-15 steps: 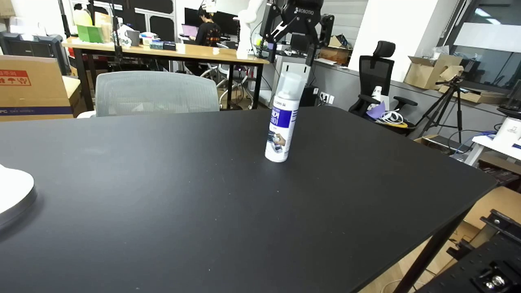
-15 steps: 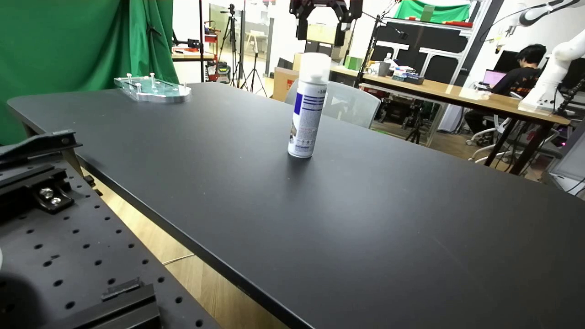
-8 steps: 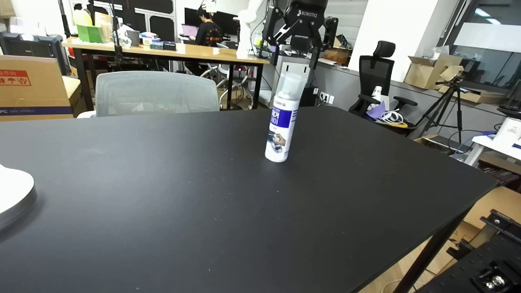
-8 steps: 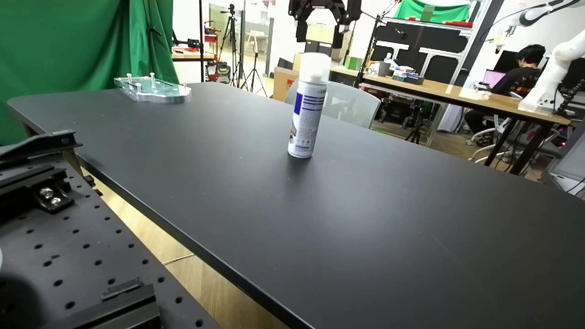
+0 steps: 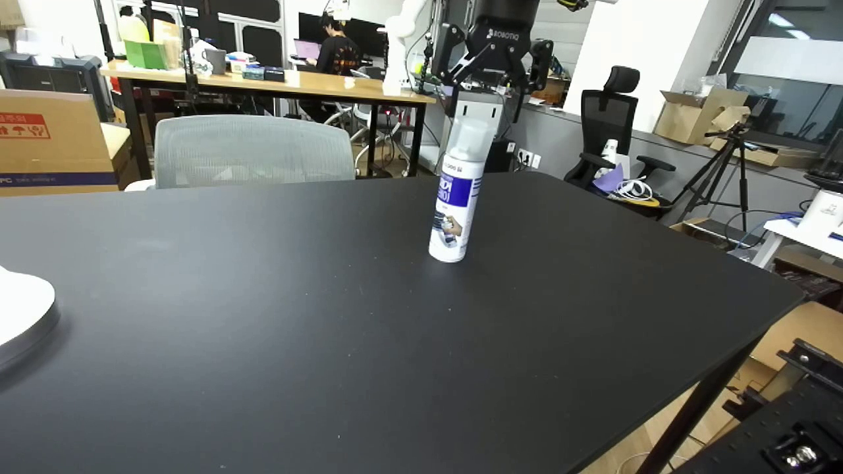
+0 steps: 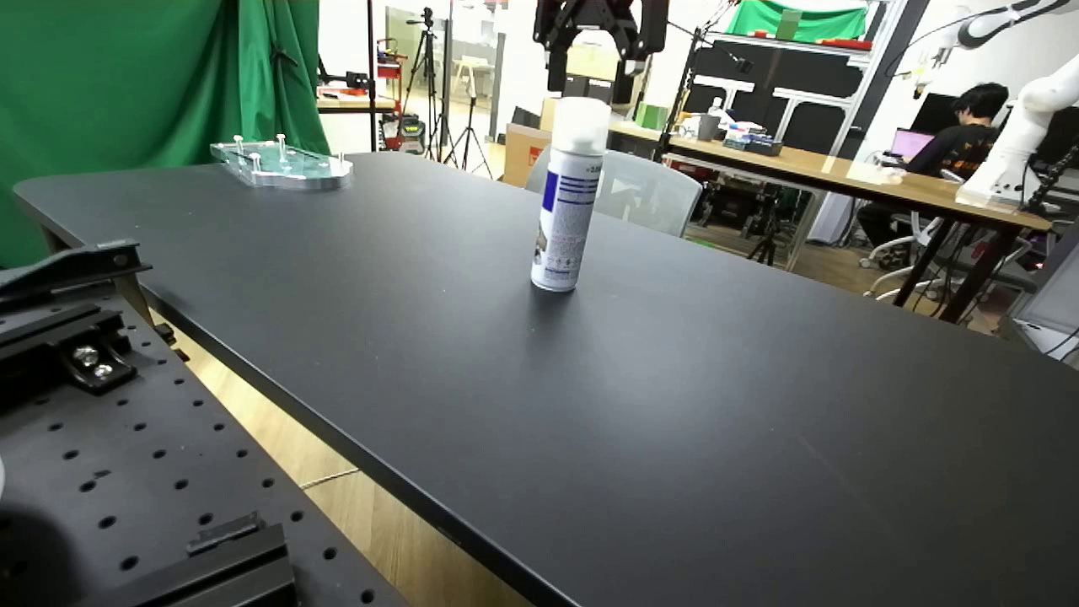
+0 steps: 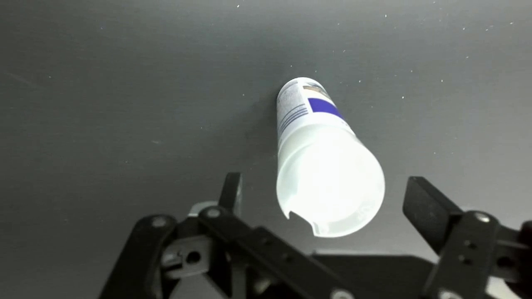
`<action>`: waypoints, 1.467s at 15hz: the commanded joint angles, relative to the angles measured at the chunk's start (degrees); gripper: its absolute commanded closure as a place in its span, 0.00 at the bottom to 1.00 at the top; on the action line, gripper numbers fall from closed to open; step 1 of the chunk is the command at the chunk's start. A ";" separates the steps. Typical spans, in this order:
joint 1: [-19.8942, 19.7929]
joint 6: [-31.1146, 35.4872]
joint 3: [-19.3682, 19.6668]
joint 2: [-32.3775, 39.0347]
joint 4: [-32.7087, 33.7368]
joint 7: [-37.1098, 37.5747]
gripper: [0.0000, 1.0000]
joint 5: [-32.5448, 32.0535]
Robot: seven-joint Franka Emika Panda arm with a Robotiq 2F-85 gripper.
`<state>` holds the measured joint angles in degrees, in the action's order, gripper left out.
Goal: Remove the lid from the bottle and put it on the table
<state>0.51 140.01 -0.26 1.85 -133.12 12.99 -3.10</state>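
Observation:
The white bottle [image 5: 454, 214] with its blue label stands upright on the black table [image 5: 290, 316]. It shows in both exterior views [image 6: 563, 228] and in the wrist view [image 7: 305, 104]. The translucent whitish lid [image 5: 471, 139] is on top of the bottle. In the wrist view the lid [image 7: 332, 182] appears between my two fingers, with a gap on each side, and a notch shows in its rim. My gripper [image 5: 485, 113] is open and empty. In the exterior views its fingertips [image 6: 589, 87] are close to the height of the lid's top, without visible contact.
A white plate [image 5: 23, 309] lies at the table's side; in an exterior view it looks like a clear plate with upright posts [image 6: 287, 169]. A grey mesh chair [image 5: 253, 151] stands at the far edge. A perforated black mounting plate [image 6: 211, 489] adjoins the near edge.
My gripper has moved down a little, and slightly to the right in an exterior view, closer to the lid's height. It stays open. The bottle and lid have not moved.

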 commanded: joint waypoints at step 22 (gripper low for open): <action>0.06 0.53 -0.17 -2.52 -1.35 0.03 0.67 0.42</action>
<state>0.58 139.64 -0.36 0.05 -133.54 13.07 -3.14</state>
